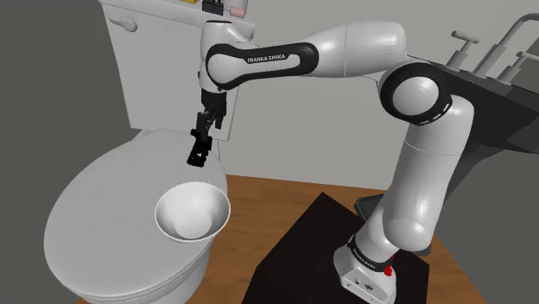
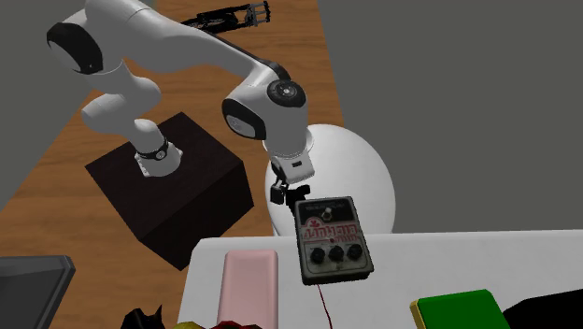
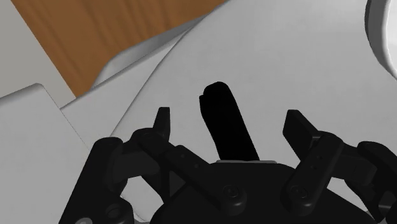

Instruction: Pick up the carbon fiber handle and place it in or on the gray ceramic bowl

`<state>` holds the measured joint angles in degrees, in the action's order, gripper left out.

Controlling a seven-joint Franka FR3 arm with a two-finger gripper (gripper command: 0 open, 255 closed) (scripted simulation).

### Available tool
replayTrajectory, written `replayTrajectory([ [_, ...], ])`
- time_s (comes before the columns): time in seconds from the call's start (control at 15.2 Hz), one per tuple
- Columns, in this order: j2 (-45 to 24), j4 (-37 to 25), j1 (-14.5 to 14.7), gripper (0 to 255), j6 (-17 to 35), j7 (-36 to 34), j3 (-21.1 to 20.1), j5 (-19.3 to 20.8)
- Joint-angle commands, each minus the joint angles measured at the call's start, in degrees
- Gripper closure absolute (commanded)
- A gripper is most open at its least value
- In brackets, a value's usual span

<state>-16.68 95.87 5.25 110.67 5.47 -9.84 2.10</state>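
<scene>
The black handle (image 3: 222, 118) sits between my gripper's (image 3: 231, 125) two fingers, which stand apart with a gap on each side of it, so it is not clasped. In the shoulder view the gripper (image 1: 202, 138) hangs over the back of the white toilet lid (image 1: 104, 190), and the handle (image 1: 199, 157) shows as a dark block at its tips. I cannot tell whether the handle rests on the lid. The pale bowl (image 1: 192, 213) stands upright on the lid's near edge, a short way in front of the gripper. Its rim (image 3: 385, 32) also shows beyond the fingers.
The toilet tank (image 1: 155, 69) rises just behind the gripper. On its top lie an effects pedal (image 2: 332, 238), a pink block (image 2: 248, 285) and a green block (image 2: 458, 308). The dark stand (image 1: 320, 250) sits on a wooden floor (image 1: 276, 194).
</scene>
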Motion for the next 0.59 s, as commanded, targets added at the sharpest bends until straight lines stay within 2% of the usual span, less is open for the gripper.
replayTrajectory([
  [0.0,-0.84,0.31,0.02,0,1.11,0.05,0.05,0.18],
  [0.26,-1.73,2.64,0.06,0,4.32,-0.08,0.12,0.37],
  [0.53,-1.73,2.64,0.06,0,4.32,-0.08,0.12,0.37],
])
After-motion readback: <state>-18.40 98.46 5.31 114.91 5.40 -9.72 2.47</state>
